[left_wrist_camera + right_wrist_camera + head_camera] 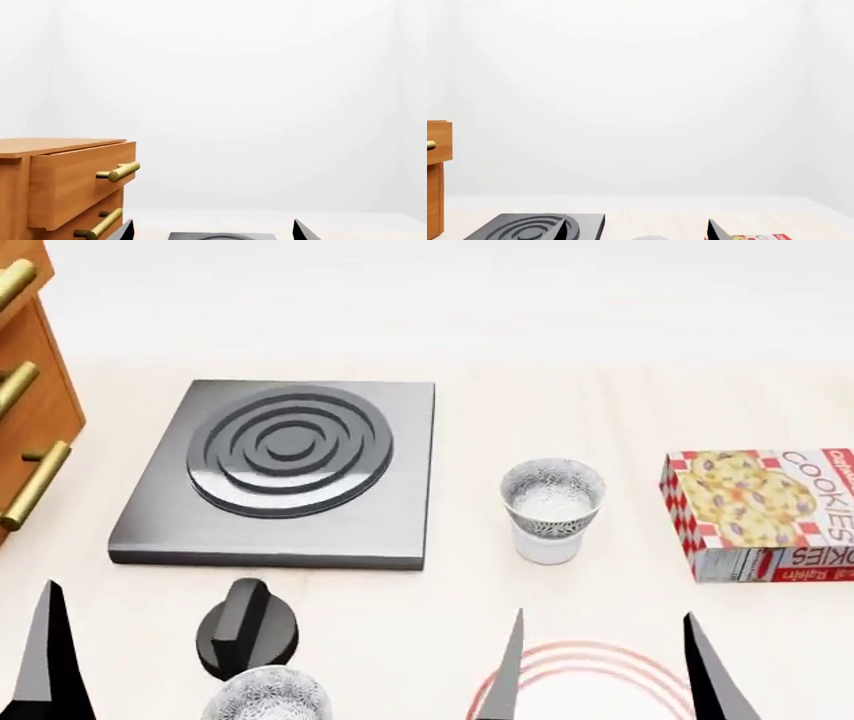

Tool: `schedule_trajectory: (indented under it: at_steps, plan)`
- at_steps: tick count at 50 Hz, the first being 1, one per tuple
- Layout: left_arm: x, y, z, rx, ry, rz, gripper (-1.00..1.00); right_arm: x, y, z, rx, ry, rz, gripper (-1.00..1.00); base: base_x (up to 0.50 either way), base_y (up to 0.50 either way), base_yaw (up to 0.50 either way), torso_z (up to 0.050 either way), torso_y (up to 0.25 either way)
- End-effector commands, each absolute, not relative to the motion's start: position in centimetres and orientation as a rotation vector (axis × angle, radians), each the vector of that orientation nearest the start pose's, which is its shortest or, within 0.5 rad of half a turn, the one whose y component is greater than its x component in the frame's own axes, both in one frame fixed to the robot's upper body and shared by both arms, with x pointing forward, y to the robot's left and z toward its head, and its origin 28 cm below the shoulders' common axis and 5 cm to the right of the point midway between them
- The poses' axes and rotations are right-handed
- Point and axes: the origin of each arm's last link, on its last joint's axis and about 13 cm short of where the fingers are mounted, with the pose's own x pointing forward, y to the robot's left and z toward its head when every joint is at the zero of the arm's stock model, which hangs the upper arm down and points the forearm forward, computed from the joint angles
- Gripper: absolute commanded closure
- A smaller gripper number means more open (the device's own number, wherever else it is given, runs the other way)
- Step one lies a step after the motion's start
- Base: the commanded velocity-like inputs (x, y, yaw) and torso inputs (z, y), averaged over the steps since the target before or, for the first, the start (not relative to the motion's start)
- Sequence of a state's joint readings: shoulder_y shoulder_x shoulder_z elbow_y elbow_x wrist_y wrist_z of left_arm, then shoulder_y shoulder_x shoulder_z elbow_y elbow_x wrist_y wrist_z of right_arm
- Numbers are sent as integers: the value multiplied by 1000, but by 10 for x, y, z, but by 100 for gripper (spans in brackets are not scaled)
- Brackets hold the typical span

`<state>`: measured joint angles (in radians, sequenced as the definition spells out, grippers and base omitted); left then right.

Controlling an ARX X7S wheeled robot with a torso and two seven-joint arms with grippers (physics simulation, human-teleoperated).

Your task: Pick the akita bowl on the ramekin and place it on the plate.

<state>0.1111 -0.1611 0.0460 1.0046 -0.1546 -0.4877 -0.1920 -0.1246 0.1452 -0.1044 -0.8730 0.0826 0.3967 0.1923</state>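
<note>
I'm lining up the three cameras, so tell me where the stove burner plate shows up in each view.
Head view: the stove burner plate lies left of centre, beside the wooden drawer cabinet.
Left wrist view: only a sliver of it at the bottom edge, between the end effector tips.
Right wrist view: lower left, partly cut off.
Shared landmark: the drawer cabinet with brass handles.

Near the bench's far left: grey stove plate (278, 472) with concentric rings, black knob (246, 626) nearer. At left edge, wooden drawers (63, 185), brass handles. Cookie box (761, 515) lying flat toward right edge.
</note>
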Motion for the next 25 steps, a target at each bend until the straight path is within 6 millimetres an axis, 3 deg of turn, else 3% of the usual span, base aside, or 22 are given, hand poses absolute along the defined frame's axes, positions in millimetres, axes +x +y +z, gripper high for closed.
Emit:
schedule_trajectory:
  at_steps: [1, 5, 14, 25]
  plan:
    - [144, 206, 160, -25, -378, -4, -100, 155, -92, 140, -6, -334, 1, -100, 500, 0, 0, 0, 0]
    - [144, 207, 161, -31, -382, -7, -100, 155, -92, 140, -5, -334, 1, -100, 500, 0, 0, 0, 4]
    - [144, 207, 161, -37, -376, -10, -100, 153, -92, 140, 19, -366, -1, -100, 500, 0, 0, 50, 0]
    - [145, 208, 162, -43, -377, -15, -100, 152, -91, 139, -12, -368, 20, -100, 0, 0, 0, 50, 0]
